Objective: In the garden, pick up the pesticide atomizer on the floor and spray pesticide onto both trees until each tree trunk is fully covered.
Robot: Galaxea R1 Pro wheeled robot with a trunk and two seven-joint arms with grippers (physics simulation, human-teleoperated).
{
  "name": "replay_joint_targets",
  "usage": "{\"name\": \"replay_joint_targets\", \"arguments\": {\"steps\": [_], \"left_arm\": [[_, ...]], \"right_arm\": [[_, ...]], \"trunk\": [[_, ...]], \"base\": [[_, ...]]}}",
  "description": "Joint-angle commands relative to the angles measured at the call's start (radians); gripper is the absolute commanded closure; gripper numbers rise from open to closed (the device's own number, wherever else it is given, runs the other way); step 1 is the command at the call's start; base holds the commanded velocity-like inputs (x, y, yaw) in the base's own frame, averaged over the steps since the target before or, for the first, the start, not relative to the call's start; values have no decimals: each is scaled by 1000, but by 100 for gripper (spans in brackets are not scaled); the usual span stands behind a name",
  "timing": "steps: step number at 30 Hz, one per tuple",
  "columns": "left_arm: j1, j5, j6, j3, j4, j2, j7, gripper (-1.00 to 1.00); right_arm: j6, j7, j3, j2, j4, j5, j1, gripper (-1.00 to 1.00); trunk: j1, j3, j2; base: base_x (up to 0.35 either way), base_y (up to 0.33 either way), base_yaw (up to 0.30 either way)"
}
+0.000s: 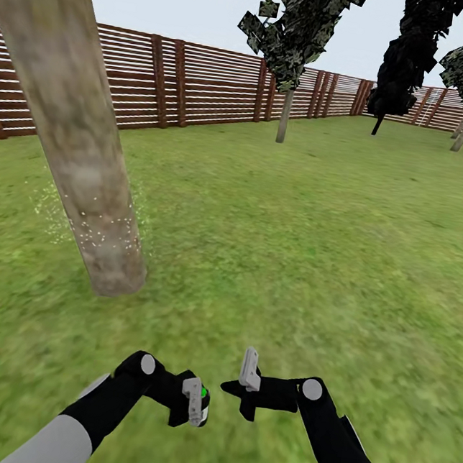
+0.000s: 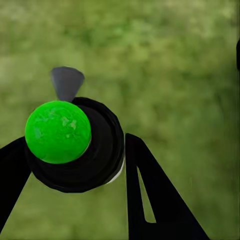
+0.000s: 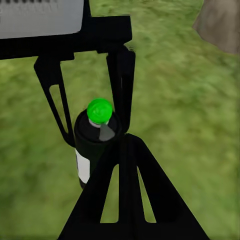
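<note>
The lawn [image 1: 317, 242] runs out to a slatted wooden fence [image 1: 206, 83]. At ten o'clock a thick tree trunk [image 1: 71, 118] leans, its base flecked with pale spray specks. At six o'clock the left gripper [image 1: 195, 401] pinches the black pesticide atomizer [image 2: 75, 145], green cap [image 3: 100, 111] showing. The right gripper [image 1: 248, 391] sits just beside it; whether its jaws are spread or pressed together, I cannot tell.
</note>
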Motion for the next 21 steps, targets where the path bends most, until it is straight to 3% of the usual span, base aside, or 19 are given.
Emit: {"name": "replay_joint_targets", "arguments": {"steps": [1,4,7,14,21], "left_arm": [[0,1,0,0,0,-1,0,100],[0,5,0,2,0,1,0,100],[0,62,-5,0,0,0,0,100],[0,74,-24,1,-1,-3,0,100],[0,74,-24,1,-1,-23,0,100]], "right_arm": [[0,0,0,0,0,0,0,100],[0,-1,0,0,0,0,0,100],[0,-1,0,0,0,0,0,100],[0,-1,0,0,0,0,0,100],[0,-1,0,0,0,0,0,100]], "trunk": [[0,0,0],[0,0,0],[0,0,0],[0,0,0],[0,0,0]], "base": [[0,0,0],[0,0,0],[0,0,0],[0,0,0],[0,0,0]]}}
